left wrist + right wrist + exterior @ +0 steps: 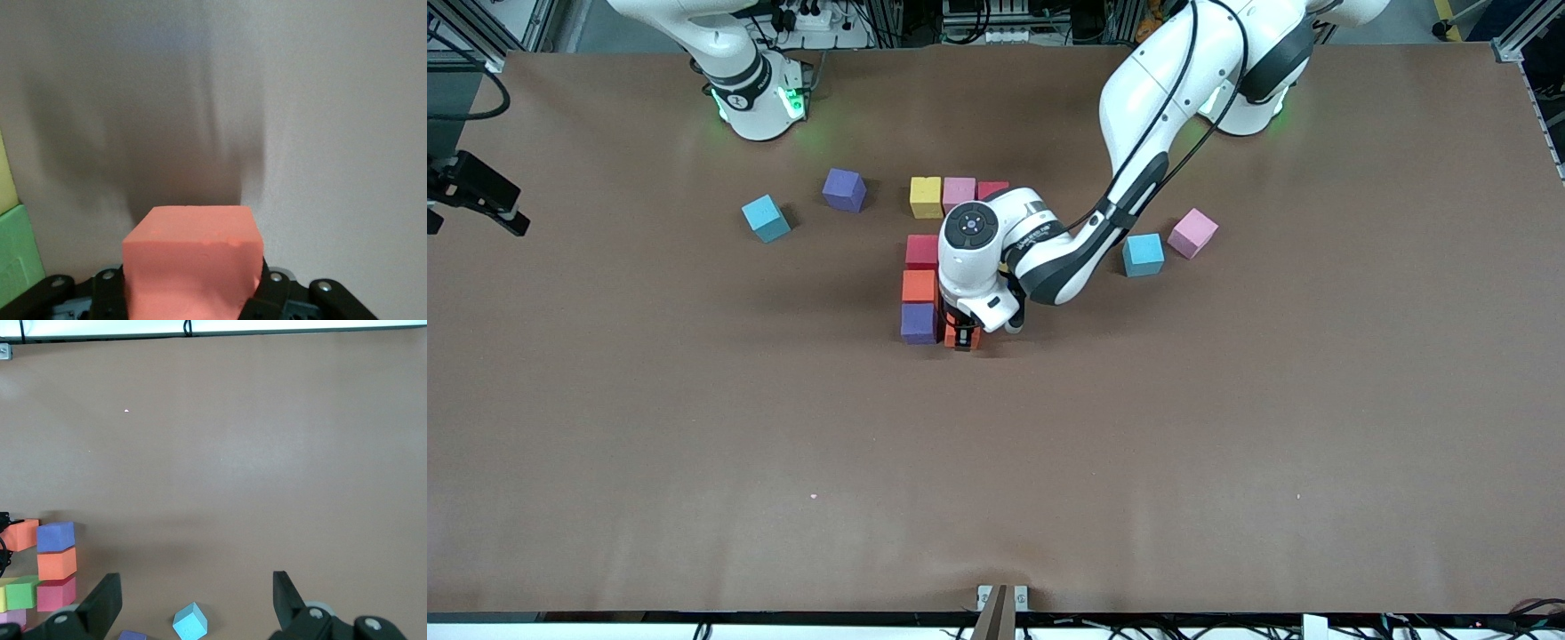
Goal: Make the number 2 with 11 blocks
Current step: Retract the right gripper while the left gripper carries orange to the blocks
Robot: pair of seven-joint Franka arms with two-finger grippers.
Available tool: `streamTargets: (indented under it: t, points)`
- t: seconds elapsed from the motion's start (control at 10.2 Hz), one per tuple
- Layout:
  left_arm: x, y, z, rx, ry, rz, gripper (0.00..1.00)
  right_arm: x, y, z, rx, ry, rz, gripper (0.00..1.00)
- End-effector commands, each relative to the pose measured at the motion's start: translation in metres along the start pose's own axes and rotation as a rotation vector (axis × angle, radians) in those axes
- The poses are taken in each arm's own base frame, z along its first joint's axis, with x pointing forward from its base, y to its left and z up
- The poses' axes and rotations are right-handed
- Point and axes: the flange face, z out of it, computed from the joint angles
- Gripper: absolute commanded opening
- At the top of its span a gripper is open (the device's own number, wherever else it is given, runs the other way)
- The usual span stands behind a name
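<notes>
Front view shows the left gripper [963, 336] clamped on an orange block [963, 338], low beside the purple block [918, 323] ending the number 2 [934, 258]; the block should go down flush and square against purple before release. The right gripper [193, 600] waits with fingers apart, and no containers are in sight.

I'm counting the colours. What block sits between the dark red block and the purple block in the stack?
An orange block sits between the dark red block and the purple block, touching both. The front view shows it; so does the right wrist view.
</notes>
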Motion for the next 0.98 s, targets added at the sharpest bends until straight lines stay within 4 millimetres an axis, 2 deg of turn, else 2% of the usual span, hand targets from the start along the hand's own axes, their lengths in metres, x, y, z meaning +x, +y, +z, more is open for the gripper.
streamTargets:
  t: [0.0,0.2,0.49,0.68,0.78,0.88]
  points:
    - [-0.007,-0.003,0.004,0.001,-0.013,-0.019,0.08,0.009,0.003,0.002,0.027,-0.013,0.008,1.00]
    - [-0.010,-0.006,0.007,0.001,-0.015,-0.015,0.09,0.001,0.001,0.011,0.027,-0.088,0.000,1.00]
    - [-0.009,-0.008,0.012,0.006,-0.011,-0.016,0.10,0.007,-0.001,0.022,0.026,-0.103,-0.022,1.00]
    - [-0.008,-0.008,0.013,0.006,-0.009,-0.025,0.14,0.007,0.000,0.022,0.028,-0.103,-0.024,1.00]
    - [-0.009,-0.008,0.013,0.006,-0.009,-0.024,0.19,0.008,0.000,0.024,0.027,-0.106,-0.026,1.00]
    - [-0.009,-0.008,0.013,0.005,-0.010,-0.022,0.38,0.009,-0.006,0.029,0.022,-0.119,-0.044,1.00]
